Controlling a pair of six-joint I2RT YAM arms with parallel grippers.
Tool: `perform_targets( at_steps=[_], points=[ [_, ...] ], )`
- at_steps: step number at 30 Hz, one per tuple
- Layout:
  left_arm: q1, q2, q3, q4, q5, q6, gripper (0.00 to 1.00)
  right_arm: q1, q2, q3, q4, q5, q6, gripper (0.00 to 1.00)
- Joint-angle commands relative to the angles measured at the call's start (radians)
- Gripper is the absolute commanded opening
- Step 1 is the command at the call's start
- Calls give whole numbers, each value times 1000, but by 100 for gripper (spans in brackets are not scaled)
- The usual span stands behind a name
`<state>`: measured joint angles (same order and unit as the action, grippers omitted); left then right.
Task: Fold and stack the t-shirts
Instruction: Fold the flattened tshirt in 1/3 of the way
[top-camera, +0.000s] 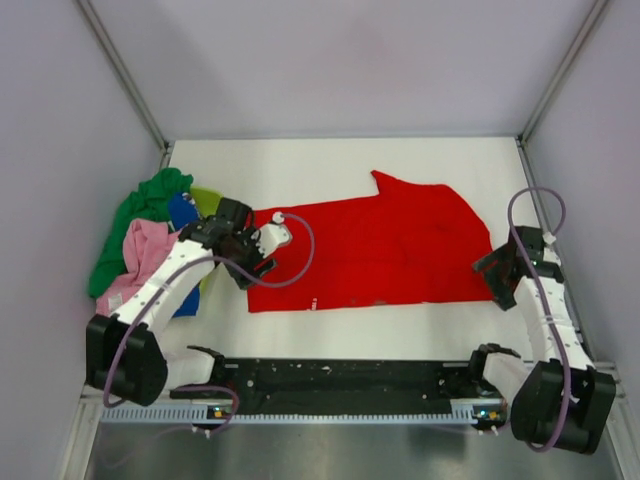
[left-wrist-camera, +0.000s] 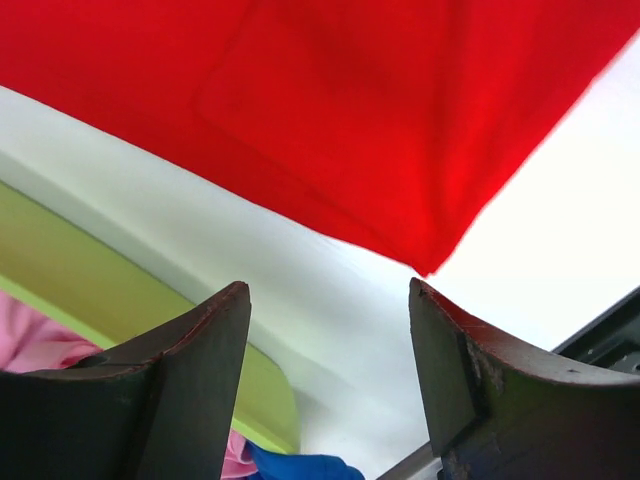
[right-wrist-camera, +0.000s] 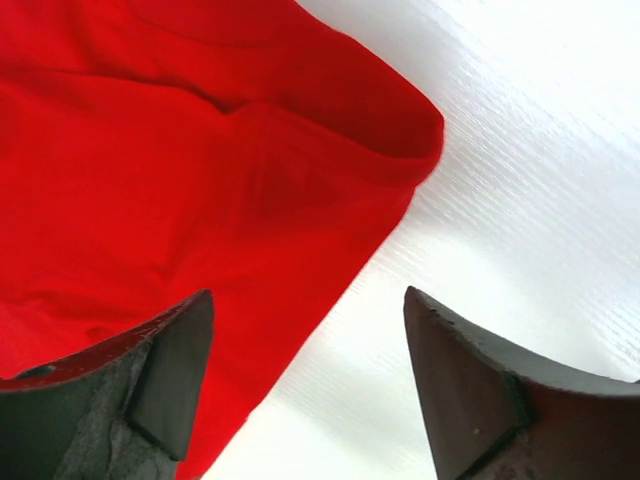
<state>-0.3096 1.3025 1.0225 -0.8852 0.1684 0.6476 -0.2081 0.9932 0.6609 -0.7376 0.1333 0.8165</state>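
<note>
My left fingers and right fingers stand open, empty. The red tee lies flat mid-frame, not yet folded up; other tees wait heaped at left.

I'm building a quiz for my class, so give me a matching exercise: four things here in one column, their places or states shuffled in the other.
Column one: 1 red t-shirt; 2 green t-shirt; 3 pink t-shirt; 4 right tool.
Column two: A far left of the table; B spread flat, centre; C open over the red t-shirt's right edge; D left side, nearer than the green one.
Pairs: 1-B; 2-A; 3-D; 4-C.
</note>
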Motion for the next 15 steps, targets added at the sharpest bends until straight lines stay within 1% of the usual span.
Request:
perform_targets(
  at_steps=[1, 3, 4, 8, 10, 12, 15],
  points=[
    [20, -100, -137, 35, 32, 168, 69, -13, 15, -32, 12, 15, 72, 72],
    [26, -85, -176, 64, 43, 196, 69, -13, 36, -35, 35, 19, 73, 70],
    [26, -57, -179, 52, 61, 217, 69, -13, 53, -37, 41, 19, 73, 68],
    [23, 26, -131, -101, 238, 302, 67, -14, 111, -46, 64, 12, 73, 66],
    [18, 29, -130, -138, 304, 323, 67, -14, 140, -60, 82, 6, 78, 66],
    [1, 9, -157, -126, 325, 331, 68, -14, 176, -70, 107, 14, 81, 64],
    [-26, -8, -217, -20, 281, 287, 68, -17, 235, -69, 130, 20, 81, 56]
  ],
)
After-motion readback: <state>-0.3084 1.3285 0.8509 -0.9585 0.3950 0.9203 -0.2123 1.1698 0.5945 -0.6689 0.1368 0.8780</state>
